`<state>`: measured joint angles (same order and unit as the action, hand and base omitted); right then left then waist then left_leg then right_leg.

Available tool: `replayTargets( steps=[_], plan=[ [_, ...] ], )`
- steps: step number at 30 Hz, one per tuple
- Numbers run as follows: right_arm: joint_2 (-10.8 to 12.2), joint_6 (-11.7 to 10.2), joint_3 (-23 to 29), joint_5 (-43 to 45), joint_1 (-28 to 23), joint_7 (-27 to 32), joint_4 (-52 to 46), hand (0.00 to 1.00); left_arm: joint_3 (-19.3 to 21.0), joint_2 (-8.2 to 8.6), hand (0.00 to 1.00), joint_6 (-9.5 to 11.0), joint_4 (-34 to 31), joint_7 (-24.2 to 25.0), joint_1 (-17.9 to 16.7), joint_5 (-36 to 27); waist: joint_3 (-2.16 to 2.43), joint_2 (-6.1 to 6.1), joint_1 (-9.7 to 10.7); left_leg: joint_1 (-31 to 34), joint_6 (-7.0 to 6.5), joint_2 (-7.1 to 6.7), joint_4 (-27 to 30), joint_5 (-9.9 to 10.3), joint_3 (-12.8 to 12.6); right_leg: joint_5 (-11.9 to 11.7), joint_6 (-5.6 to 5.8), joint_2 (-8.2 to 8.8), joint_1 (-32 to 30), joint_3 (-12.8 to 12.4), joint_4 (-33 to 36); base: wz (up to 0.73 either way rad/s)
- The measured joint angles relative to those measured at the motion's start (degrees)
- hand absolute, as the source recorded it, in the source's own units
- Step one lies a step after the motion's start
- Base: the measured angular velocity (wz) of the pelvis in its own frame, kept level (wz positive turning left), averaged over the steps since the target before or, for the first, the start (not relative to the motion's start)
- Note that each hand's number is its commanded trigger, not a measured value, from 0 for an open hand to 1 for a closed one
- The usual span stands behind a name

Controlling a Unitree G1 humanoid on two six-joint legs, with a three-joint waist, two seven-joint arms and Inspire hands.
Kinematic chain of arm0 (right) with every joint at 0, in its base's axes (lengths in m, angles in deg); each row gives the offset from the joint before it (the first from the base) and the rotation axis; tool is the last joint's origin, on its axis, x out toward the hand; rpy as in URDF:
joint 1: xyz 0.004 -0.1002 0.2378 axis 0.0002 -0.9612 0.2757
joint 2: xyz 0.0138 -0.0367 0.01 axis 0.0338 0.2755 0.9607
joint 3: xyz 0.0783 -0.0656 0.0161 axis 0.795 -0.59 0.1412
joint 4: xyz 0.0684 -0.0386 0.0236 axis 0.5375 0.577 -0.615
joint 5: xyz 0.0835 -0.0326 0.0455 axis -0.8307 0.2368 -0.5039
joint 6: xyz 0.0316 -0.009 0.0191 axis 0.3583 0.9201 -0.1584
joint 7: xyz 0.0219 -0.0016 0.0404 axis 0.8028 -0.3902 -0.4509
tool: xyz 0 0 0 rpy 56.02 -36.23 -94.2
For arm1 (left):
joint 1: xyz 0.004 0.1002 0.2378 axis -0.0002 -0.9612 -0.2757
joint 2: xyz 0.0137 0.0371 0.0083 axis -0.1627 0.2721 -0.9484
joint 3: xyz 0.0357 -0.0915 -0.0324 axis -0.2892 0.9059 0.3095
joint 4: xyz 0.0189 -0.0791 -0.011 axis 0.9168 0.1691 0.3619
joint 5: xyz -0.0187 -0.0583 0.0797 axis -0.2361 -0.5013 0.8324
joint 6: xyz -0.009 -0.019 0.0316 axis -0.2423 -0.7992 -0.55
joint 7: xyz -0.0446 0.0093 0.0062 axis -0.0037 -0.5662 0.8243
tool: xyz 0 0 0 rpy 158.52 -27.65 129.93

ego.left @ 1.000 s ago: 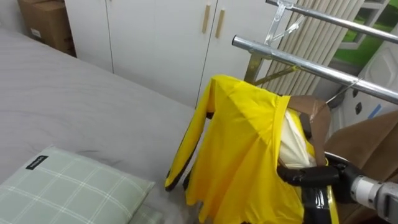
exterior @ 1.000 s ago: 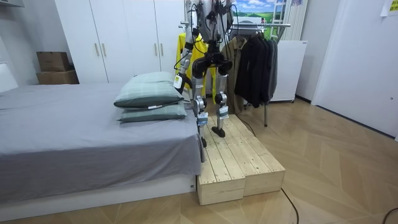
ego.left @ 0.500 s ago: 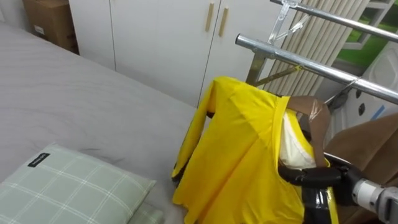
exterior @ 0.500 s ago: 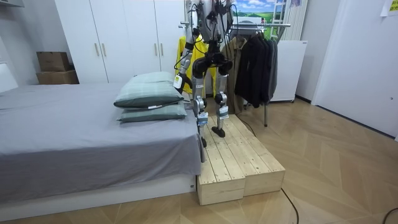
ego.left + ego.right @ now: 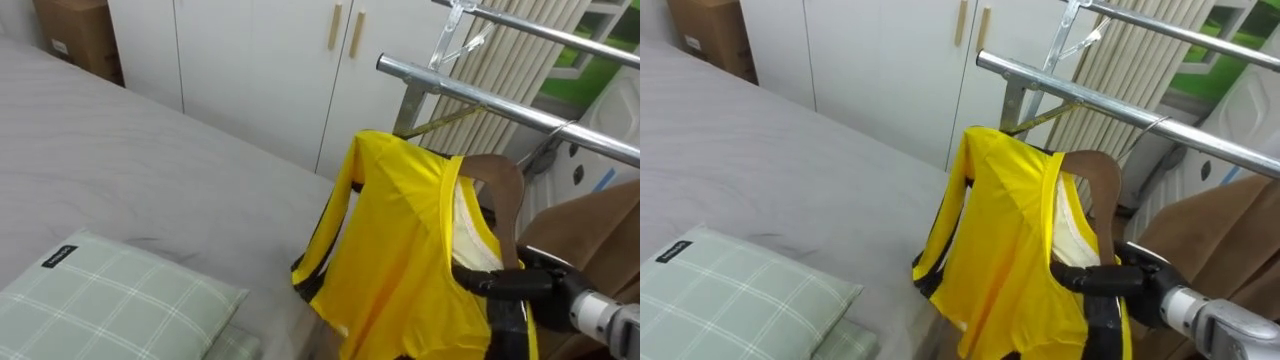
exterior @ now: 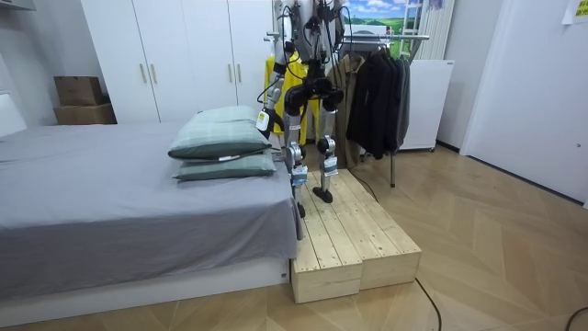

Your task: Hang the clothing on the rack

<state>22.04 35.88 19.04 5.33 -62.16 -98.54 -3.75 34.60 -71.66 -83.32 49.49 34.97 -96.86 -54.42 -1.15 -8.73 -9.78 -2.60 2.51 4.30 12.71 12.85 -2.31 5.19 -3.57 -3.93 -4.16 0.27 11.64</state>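
1. The robot stands on a wooden platform (image 6: 354,230) between the bed (image 5: 120,150) and a clothes rack (image 5: 455,88), facing the rack.
2. Right hand (image 5: 515,284): the fingers (image 5: 480,281) are opening at the yellow jacket (image 5: 400,250), at its open front below the collar.
3. The yellow jacket sits on a wooden hanger (image 5: 505,190), whose curved top shows just above the fingers. The body of the garment hangs to the left of them, with one sleeve trailing down towards the bed.
4. The near rail of the clothes rack runs above the fingers and over the jacket's shoulder. I cannot tell whether hanger and rail touch.
5. A brown coat (image 5: 590,235) hangs to the right of the fingers, close by.
6. A checked pillow (image 5: 110,300) lies on the bed, well to the left of the fingers.
7. Left hand (image 6: 264,112): it is low at the robot's side near the pillows, and it is open.
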Motion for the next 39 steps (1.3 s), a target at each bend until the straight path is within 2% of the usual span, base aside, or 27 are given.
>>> replayTargets(
  steps=[6,14,24,32,39],
  plan=[
    [0.0,0.0,0.05,-1.51,0.0,0.58,0.74,0.0,-0.55,0.0,0.0,0.0,-0.07,0.1,-0.09,-0.03,-0.21,0.42,-0.13,-0.15,0.01,0.02,-0.05,0.01,-0.11,0.0,0.0,-0.01,0.05,-0.02,0.02,0.0],
    [0.0,0.02,0.39,-1.72,0.01,2.29,0.82,0.0,-0.6,0.13,0.0,-0.63,-0.07,0.48,-0.1,-0.02,0.08,1.31,-0.13,-0.19,0.01,0.08,-0.27,0.01,-0.31,-0.02,-0.04,-0.09,-0.09,-0.1,0.04,0.0],
    [-0.03,0.08,0.44,-1.76,0.02,3.69,0.78,0.0,-1.62,0.1,0.0,-1.56,0.43,0.55,-0.1,0.04,0.24,1.71,-0.13,-0.88,0.07,0.07,-1.01,-0.06,-0.83,-0.01,-0.04,-0.09,0.01,-0.34,0.08,-0.02],
    [-0.05,0.63,1.76,-1.75,0.02,3.37,0.72,0.0,-1.6,0.46,0.0,-1.56,2.91,2.58,-0.11,0.14,0.8,2.9,-0.08,-1.68,0.07,0.09,-1.73,-0.08,-1.71,0.08,-0.04,-0.19,0.18,-1.03,0.18,-0.04],
    [-0.47,1.14,2.29,-2.43,0.04,4.9,0.63,0.0,-1.58,0.45,0.0,-1.56,3.56,3.26,-0.41,0.1,0.78,2.95,-0.02,-2.51,0.1,0.14,-2.34,-0.16,-2.53,0.09,-0.03,-0.4,0.34,-1.82,0.27,-0.06]
  ],
)
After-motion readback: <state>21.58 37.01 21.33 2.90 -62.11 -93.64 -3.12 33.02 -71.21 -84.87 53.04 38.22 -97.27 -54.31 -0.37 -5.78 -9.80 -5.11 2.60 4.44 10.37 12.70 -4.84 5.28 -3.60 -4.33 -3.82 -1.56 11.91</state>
